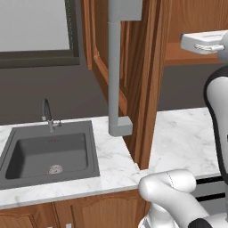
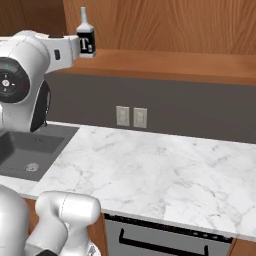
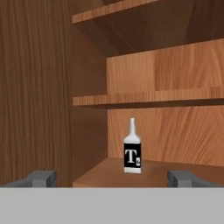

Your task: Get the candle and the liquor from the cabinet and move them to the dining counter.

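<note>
Simulated kitchen, seen from the driving base: white grey-veined marble bench (image 2: 150,170) running under a reddish-brown wooden cabinet (image 3: 39,87), with a dark grey sink (image 1: 46,153) and curved tap (image 1: 46,113) set into it at the left. Door (image 1: 144,80) of the cabinet swung out over the bench, its long grey bar handle (image 1: 115,67) standing vertical in the left base view. Two pale wall sockets (image 2: 131,116) mounted side by side on the dark backsplash beneath the cabinet floor.

Pictured upright on the cabinet's lowest shelf (image 3: 148,173): the liquor (image 3: 132,148), a small square bottle with a slim pale neck and a black label marked with a white "T". Stood alone on the wood, near the back panel, with a higher shelf (image 3: 148,97) above it. Also caught in the right base view (image 2: 86,35), upright and set back from the shelf's front edge, just beyond the end of the white arm.

Claw (image 3: 113,177) released and spread wide, its two dark fingertips (image 3: 41,177) far apart at the bottom of the hand view, grasping nothing. Bottle framed between the tips but well clear of both, farther back on the shelf. Arm raised to shelf height, pointed into the open cabinet.
</note>
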